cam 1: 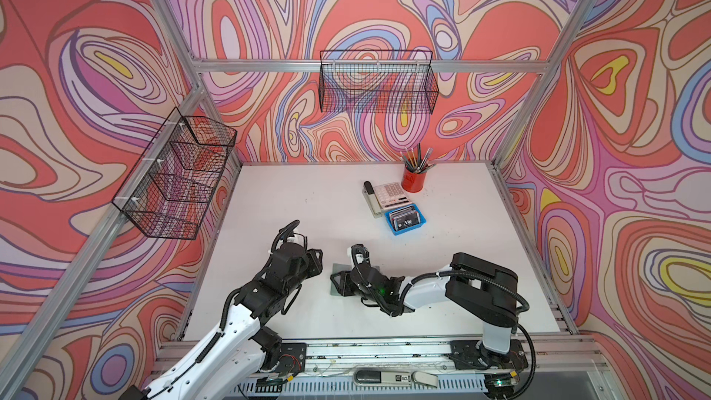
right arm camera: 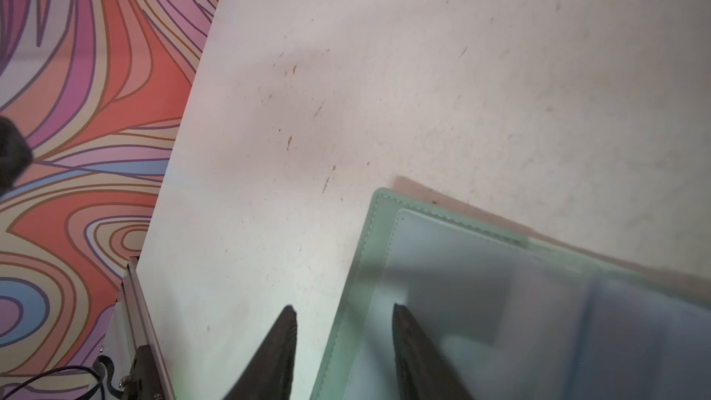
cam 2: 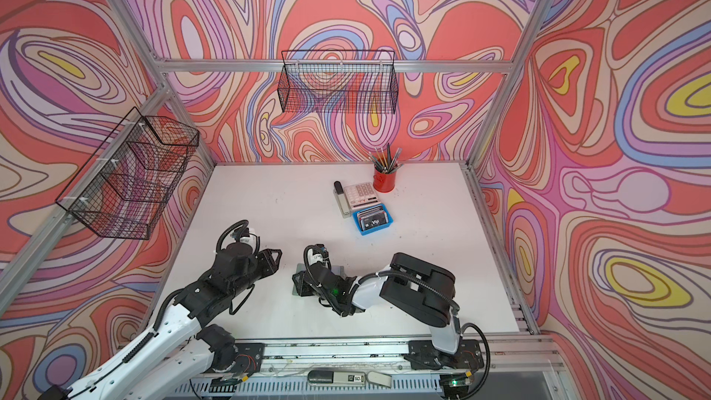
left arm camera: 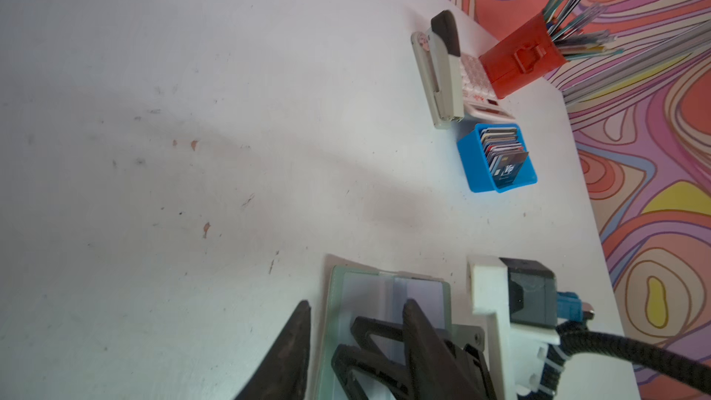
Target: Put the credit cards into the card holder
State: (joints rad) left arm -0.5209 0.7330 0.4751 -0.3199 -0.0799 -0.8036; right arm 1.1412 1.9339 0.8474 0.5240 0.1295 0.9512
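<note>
The card holder (right arm camera: 481,302) is lying open near the front of the table (cam 1: 307,194). The credit cards (cam 1: 404,218) are standing in the blue tray (cam 1: 389,222), well apart from it. My right gripper (right arm camera: 344,309) is straddling the holder's edge, jaws parted and empty. I'm judging the opening done, so the next move is reaching for one card.

Card holder (cam 1: 338,266) is mostly under my right arm in both top views, only slivers show. The right wrist view cuts it off at two edges, and the far part is blurred. Can't tell if a fingertip of my right end effector (right arm camera: 345,311) touches the sleeve. Credit cards (cam 1: 403,218) are packed in the blue tray (cam 1: 411,227): only the Vip one is readable, the rest are just edges. In the left wrist view the calculator (left arm camera: 473,78) is half hidden by the stapler (left arm camera: 438,71) and red cup (left arm camera: 515,55).
</note>
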